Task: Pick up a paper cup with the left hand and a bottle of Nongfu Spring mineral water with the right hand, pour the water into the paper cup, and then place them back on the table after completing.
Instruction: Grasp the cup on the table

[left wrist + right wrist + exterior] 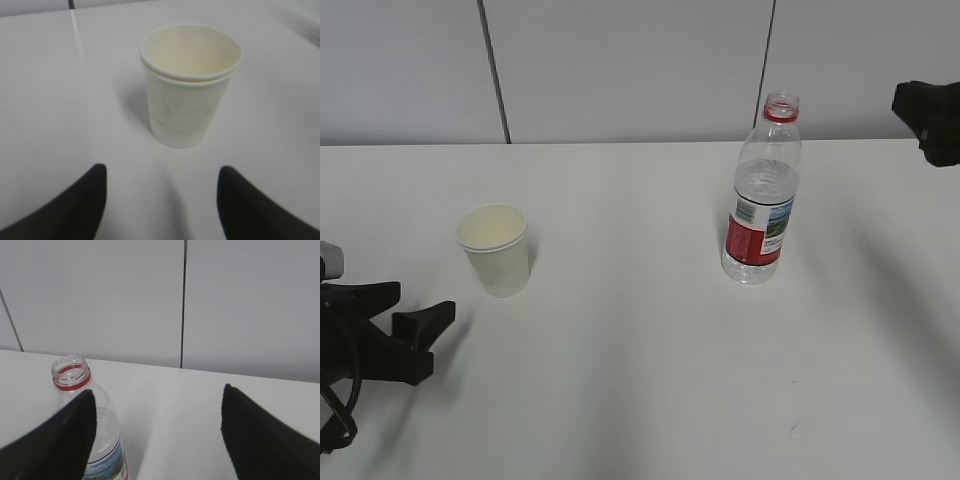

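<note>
A cream paper cup (pixel 495 250) stands upright and empty on the white table (pixel 640 390), left of centre. My left gripper (pixel 420 318) lies low at the table's left front, open, short of the cup. In the left wrist view the cup (pixel 190 85) stands ahead of the open gripper (pixel 162 182), apart from both fingers. The uncapped Nongfu Spring bottle (pixel 763 205), with a red neck ring and a red label, stands right of centre with clear water (pixel 767 180) in it. My right gripper (pixel 157 407) is open and empty; the bottle (pixel 75 382) sits partly behind its left finger (pixel 60 440).
Grey wall panels (pixel 620 60) with dark vertical seams rise behind the table's far edge. The black body of the right arm (pixel 932 118) hangs above the table at the right edge of the exterior view.
</note>
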Available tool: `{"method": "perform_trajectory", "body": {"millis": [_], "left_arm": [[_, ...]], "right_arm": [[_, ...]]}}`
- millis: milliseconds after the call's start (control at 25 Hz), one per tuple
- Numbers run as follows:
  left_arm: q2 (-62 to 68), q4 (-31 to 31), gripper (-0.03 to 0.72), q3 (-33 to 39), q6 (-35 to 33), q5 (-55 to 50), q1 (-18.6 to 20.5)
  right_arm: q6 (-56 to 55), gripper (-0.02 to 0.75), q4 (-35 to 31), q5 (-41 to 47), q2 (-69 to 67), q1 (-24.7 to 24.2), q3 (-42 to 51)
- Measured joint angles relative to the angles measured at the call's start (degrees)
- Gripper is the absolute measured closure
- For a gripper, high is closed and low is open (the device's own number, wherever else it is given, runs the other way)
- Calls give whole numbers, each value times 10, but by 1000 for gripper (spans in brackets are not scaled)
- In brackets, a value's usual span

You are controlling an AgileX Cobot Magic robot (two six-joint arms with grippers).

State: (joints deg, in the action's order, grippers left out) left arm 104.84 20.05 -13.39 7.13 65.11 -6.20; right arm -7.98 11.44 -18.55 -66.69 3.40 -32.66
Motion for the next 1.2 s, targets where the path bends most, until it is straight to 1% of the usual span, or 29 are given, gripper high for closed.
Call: {"method": "perform_trajectory", "body": {"millis": [120,240,400,520,640,840,1040,1200], "left_arm": [[21,9,151,-11,0,2,0],[41,15,122,-33,0,4,0],[70,25,114,-76,0,4,0],[95,47,114,-112,0,4,-1],[115,48,114,-142,0,4,-11],[149,47,113,-194,0,4,-40],[185,8,113,-239,0,4,-60],[208,-4,113,-263,0,4,-67]], "right_arm": [[0,165,0,-11,0,0,0],[0,165,0,-14,0,0,0],[0,165,0,-15,0,0,0],[0,165,1,-19,0,0,0],[0,165,1,-26,0,0,0],[0,165,1,-46,0,0,0],[0,165,1,-47,0,0,0],[0,165,1,-47,0,0,0]]}}
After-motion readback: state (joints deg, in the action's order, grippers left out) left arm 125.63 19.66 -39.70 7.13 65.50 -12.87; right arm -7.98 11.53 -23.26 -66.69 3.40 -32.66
